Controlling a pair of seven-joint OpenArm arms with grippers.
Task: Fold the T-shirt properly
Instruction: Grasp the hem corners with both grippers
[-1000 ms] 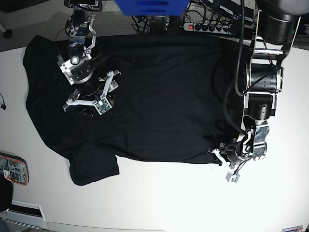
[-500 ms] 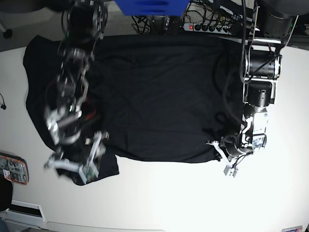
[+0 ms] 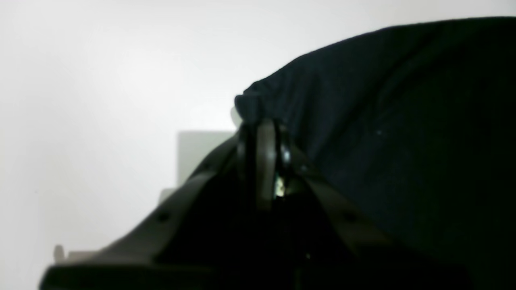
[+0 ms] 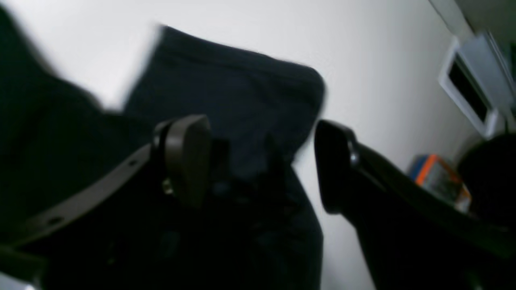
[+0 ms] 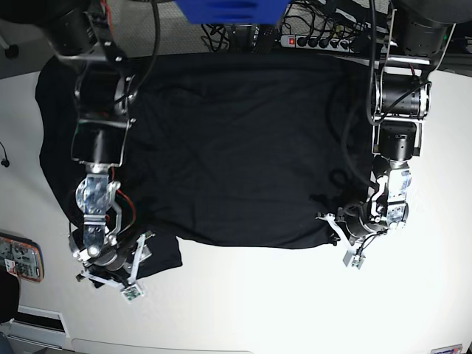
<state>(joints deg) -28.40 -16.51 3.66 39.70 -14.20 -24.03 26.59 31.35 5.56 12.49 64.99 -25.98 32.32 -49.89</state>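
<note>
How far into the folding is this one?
Early. No fold is made: the T-shirt lies spread flat on the table. In hand: the left gripper is shut on a hem corner, and the right gripper hangs open over a sleeve. Every fold remains.

This looks like a robotics lab. A plain white tabletop (image 5: 243,302) carries two black-and-silver robot arms with bare cabling, and a black power strip with a red switch (image 5: 317,40) sits amid tangled cords at its far edge. Grey carpet (image 5: 44,37) shows beyond.
</note>
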